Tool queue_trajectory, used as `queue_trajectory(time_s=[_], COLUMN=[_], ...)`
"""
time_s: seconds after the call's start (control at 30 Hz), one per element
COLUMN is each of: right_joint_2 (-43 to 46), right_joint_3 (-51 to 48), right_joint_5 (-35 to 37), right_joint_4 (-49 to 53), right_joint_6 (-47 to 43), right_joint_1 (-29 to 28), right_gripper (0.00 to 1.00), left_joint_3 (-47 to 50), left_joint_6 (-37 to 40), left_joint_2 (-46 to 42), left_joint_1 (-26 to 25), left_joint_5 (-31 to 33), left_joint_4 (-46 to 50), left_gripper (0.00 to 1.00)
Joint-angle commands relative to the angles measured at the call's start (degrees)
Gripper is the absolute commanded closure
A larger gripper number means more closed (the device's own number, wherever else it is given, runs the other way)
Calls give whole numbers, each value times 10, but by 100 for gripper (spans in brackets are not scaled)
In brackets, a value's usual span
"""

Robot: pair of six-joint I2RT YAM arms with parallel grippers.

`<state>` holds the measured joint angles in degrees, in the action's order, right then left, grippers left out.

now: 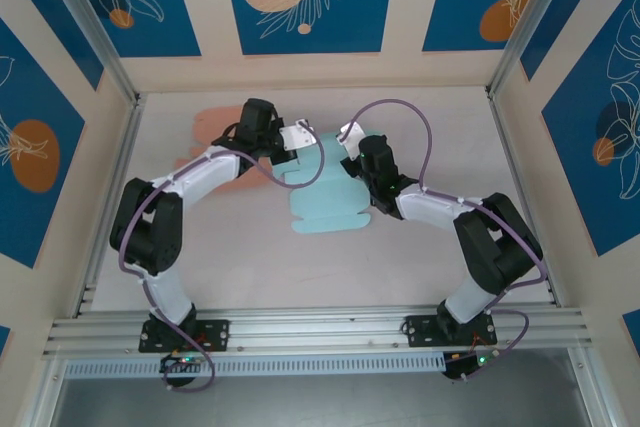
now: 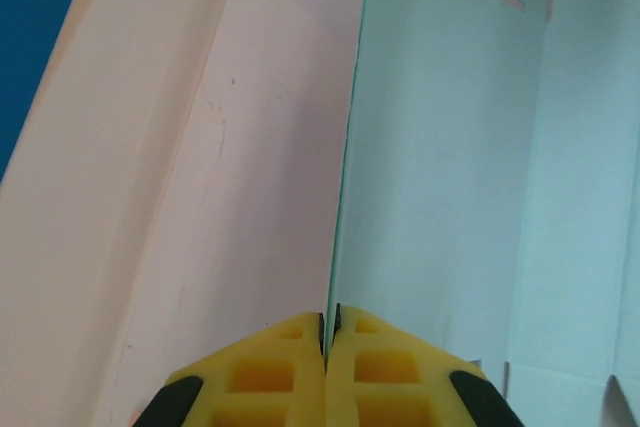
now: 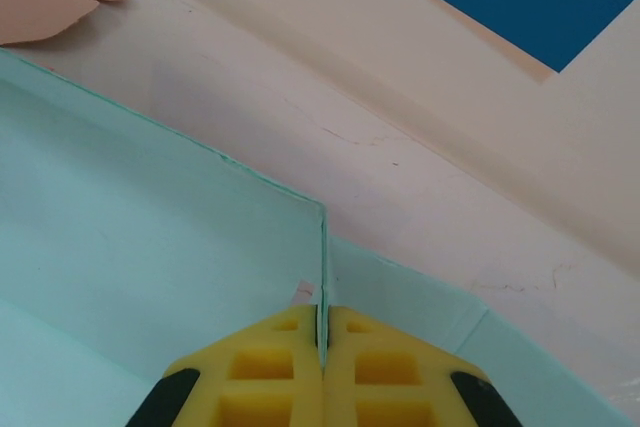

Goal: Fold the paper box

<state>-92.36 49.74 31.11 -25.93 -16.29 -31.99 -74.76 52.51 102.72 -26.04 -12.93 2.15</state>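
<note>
Wall-raising step. The mint paper box (image 1: 325, 202) lies toward the worktop's (image 1: 240, 267) far edge, mid-width; the left pincer (image 2: 328, 332) is clamped on one upright side panel, the right pincer (image 3: 322, 325) on another at a corner fold. Next, probably: bring the panels together, tucking tabs into slots without creasing

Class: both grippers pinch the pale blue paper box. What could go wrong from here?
1. The left gripper and right gripper each clamp a thin raised panel of the paper box; pulling apart might tear or crease it.
2. Both hold only at the pad tips, so a panel could slip out.
3. The left arm reaches over the pink sheet and may drag it.
</note>
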Motion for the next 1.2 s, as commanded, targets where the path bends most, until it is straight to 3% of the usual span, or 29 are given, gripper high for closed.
queue_trajectory(time_s=[0.0,0.17,0.2,0.33,0.47,0.67,0.87,1.17], right_joint_2=[13,20,24,65,153,273,236,117], right_joint_3=[4,0,-3,-16,-33,11,120,163], right_joint_5=[-19,-14,-14,-35,-86,-210,-277,-369], right_joint_4=[12,44,53,103,175,352,529,507], right_joint_6=[20,45,53,95,169,383,505,561], right_joint_1=[-5,0,1,5,15,113,171,176], right_gripper=[100,100,95,61,43,41,41,42], left_joint_3=[26,67,80,98,103,109,138,126], left_joint_6=[24,49,53,68,98,128,169,196], left_joint_2=[-9,-24,-29,-37,-37,-20,13,78], left_joint_1=[-12,-32,-34,-40,-49,-62,-89,-121], left_joint_5=[25,54,60,93,111,133,183,232], left_joint_4=[-81,-143,-164,-201,-201,-218,-314,-357], left_gripper=[100,100,100,100,100,100,100,100])
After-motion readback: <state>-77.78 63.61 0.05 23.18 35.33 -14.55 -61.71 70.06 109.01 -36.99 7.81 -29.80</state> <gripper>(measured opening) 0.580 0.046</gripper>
